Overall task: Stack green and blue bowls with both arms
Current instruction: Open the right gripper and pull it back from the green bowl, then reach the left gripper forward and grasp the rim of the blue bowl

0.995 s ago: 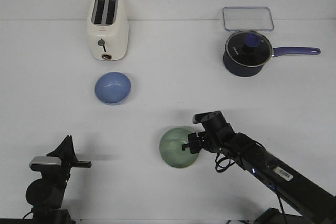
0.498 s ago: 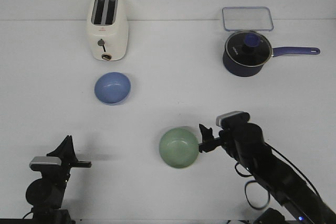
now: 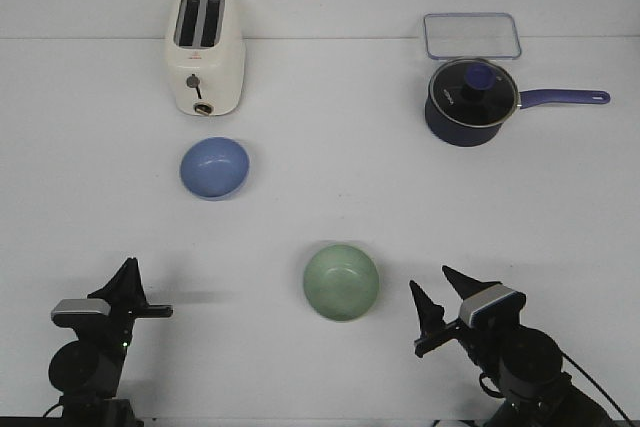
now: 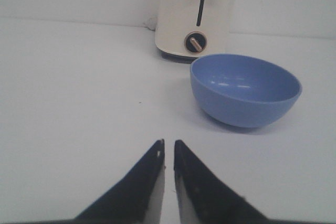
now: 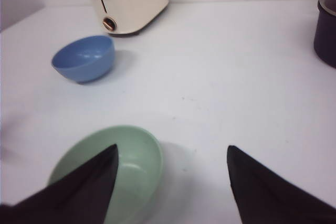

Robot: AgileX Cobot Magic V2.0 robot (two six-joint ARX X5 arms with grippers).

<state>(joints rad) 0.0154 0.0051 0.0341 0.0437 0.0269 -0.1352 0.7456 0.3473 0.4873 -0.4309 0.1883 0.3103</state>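
The green bowl [image 3: 341, 282] sits upright on the white table, near the front middle. The blue bowl [image 3: 214, 167] sits apart from it, farther back on the left, in front of the toaster. My right gripper [image 3: 428, 277] is open and empty, just right of the green bowl and not touching it. In the right wrist view the green bowl [image 5: 131, 161] lies partly behind one finger of the open gripper [image 5: 172, 147], and the blue bowl [image 5: 84, 59] is beyond. My left gripper [image 3: 128, 265] is low at the front left. In its wrist view it [image 4: 168, 141] is shut and empty, with the blue bowl [image 4: 245, 90] ahead.
A cream toaster [image 3: 204, 52] stands at the back left. A dark navy saucepan [image 3: 470, 102] with a glass lid stands at the back right, its handle pointing right. A clear rectangular container [image 3: 472, 35] lies behind it.
My right arm has drawn back from the green bowl's rim toward the front right edge. The bowl stays where it was. The left arm has not moved.
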